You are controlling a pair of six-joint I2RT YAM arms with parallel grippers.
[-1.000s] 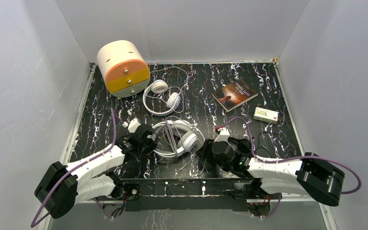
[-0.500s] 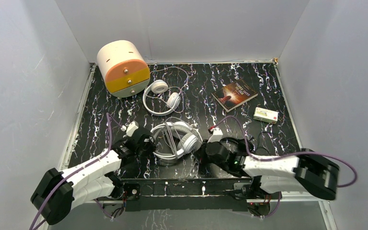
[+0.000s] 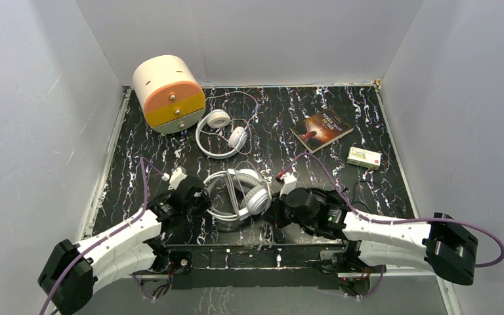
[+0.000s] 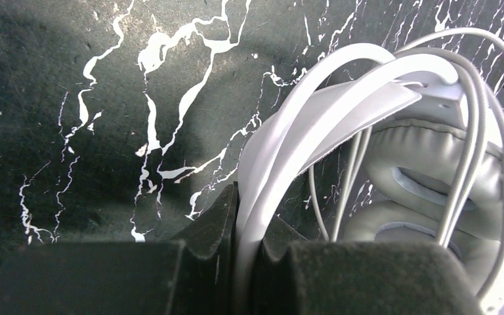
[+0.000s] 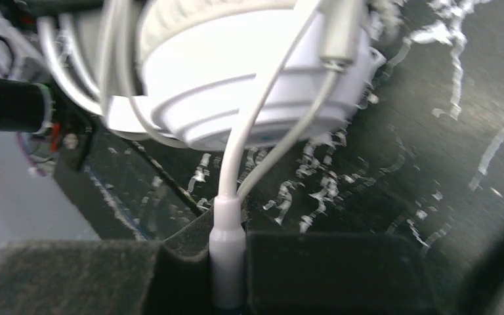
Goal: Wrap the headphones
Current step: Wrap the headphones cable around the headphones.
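While the marbled table (image 3: 275, 131) offers open room ahead-right, the big white headphones (image 3: 239, 192) sit by its near edge: left gripper (image 4: 246, 262) clamps the headband (image 4: 328, 125), right gripper (image 5: 228, 262) pinches the plug sleeve (image 5: 228, 230) of the cord (image 5: 249, 144). Best to sweep that cord round the band taut, steering clear of the slimmer white pair (image 3: 222, 131) behind.

Black marbled table (image 3: 275, 118): drawer box (image 3: 168, 94), on-ear headphones (image 3: 223, 133), book (image 3: 322, 130), carton (image 3: 364, 157).
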